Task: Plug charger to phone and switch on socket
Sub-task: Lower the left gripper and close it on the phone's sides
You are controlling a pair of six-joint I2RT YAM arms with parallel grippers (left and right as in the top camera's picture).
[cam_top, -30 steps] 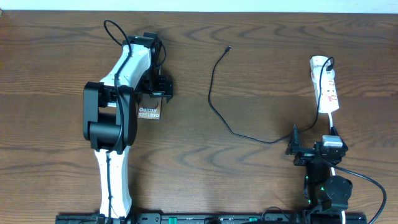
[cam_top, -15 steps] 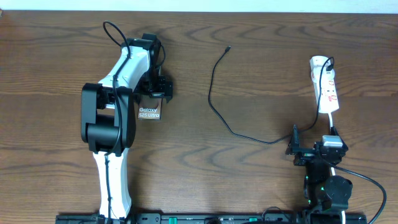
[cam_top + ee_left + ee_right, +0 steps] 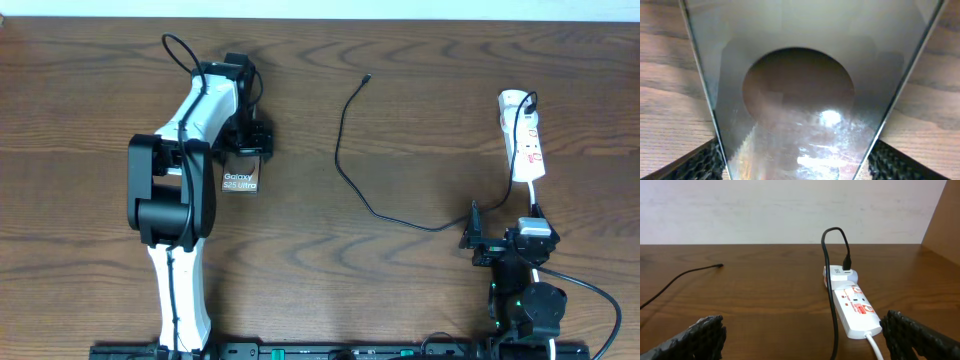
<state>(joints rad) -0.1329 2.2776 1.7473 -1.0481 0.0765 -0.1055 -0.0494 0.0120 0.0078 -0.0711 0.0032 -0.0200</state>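
The phone (image 3: 240, 182) lies flat on the table at the left, its white lettering showing below my left gripper (image 3: 250, 148). In the left wrist view its glossy face with a dark oval (image 3: 800, 100) fills the frame. The left gripper (image 3: 797, 161) straddles it, and the fingers (image 3: 695, 165) meet both long edges. The charger cable (image 3: 340, 160) snakes across the middle; its free tip (image 3: 368, 76) (image 3: 720, 266) rests on bare wood. The socket (image 3: 525, 135) (image 3: 855, 307) lies at the right. My right gripper (image 3: 508, 228) (image 3: 807, 340) stands open just short of it, holding nothing.
A white adapter with the black plug (image 3: 845, 270) sits at the strip's far end. The strip's white cord (image 3: 875, 347) runs back past my right finger. A pale wall backs the table's far edge.
The left arm's elbow has drifted slightly left and the left jaws have narrowed onto the phone. The phone, the cable and the right arm have not moved.
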